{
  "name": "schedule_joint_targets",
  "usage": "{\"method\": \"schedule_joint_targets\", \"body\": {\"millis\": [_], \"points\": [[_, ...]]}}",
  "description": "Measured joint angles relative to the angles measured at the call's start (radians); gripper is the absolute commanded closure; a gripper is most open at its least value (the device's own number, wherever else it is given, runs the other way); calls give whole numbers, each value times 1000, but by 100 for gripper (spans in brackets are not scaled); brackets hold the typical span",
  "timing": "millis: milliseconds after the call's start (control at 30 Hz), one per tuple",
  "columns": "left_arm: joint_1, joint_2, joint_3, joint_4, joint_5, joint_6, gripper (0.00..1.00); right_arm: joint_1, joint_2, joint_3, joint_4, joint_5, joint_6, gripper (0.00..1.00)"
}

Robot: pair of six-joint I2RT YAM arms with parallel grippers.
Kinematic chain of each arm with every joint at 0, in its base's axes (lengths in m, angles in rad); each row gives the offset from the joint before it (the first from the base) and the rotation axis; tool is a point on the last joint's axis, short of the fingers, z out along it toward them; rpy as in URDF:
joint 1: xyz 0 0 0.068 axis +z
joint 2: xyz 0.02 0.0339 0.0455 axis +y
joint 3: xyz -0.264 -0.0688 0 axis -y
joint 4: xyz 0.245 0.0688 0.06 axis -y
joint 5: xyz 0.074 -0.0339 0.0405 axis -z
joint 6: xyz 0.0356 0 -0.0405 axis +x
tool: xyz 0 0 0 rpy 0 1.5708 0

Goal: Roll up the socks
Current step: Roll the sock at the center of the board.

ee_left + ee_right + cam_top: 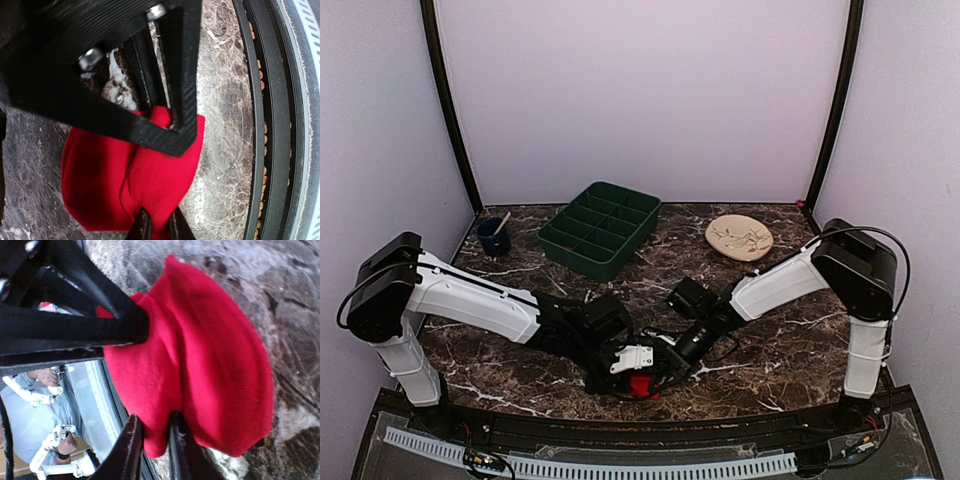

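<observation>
The red socks [639,386] lie bundled on the marble table near its front edge, mostly hidden under both grippers in the top view. My left gripper [645,372] comes in from the left and is shut on a fold of the red fabric [155,185], its fingertips [141,226] pinching it. My right gripper [672,365] comes in from the right and is opening around another fold of the bundle [200,365], with fabric between its fingers [131,445]. The two grippers meet over the bundle.
A green compartment tray [601,227] stands at the back centre. A dark blue cup [494,238] with a stick is at the back left. A beige plate [739,237] is at the back right. The table's black front rail [260,120] runs close beside the socks.
</observation>
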Motion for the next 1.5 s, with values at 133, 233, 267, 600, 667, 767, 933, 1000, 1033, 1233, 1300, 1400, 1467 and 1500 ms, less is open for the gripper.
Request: {"method": "schedule_joint_targets", "body": {"millis": [133,233,267,600,667,767,933,1000,1033,1233,1300,1400,1467,1500], "points": [[20,17,23,-26,46,-8,93,-7,-6,-21,32,-14,11,74],[44,34,42,-48,93,-16,93,-15,-16,-47,70,-19,30,72],[52,39,46,-53,109,-18,93,-18,-21,-55,82,-19,38,71],[85,56,60,-72,181,-33,93,-62,-48,-125,186,-26,105,70],[90,56,61,-74,190,-34,93,-71,-57,-142,205,-26,116,70],[98,59,64,-87,204,-34,93,-90,-72,-169,239,-24,142,70],[126,82,90,-122,241,-34,93,-111,-102,-206,271,-1,173,69],[136,100,108,-143,269,-34,93,-115,-119,-219,276,23,179,69],[142,106,114,-150,279,-35,92,-116,-127,-222,276,35,179,69],[180,169,171,-214,382,-49,92,-116,-208,-266,280,132,171,69],[188,185,184,-229,410,-53,92,-116,-232,-285,286,164,164,69],[195,206,199,-244,449,-56,92,-114,-269,-315,291,213,151,70],[200,218,207,-256,473,-56,92,-105,-292,-329,291,248,137,69],[203,225,213,-264,487,-56,92,-99,-304,-333,290,264,129,69]]}}
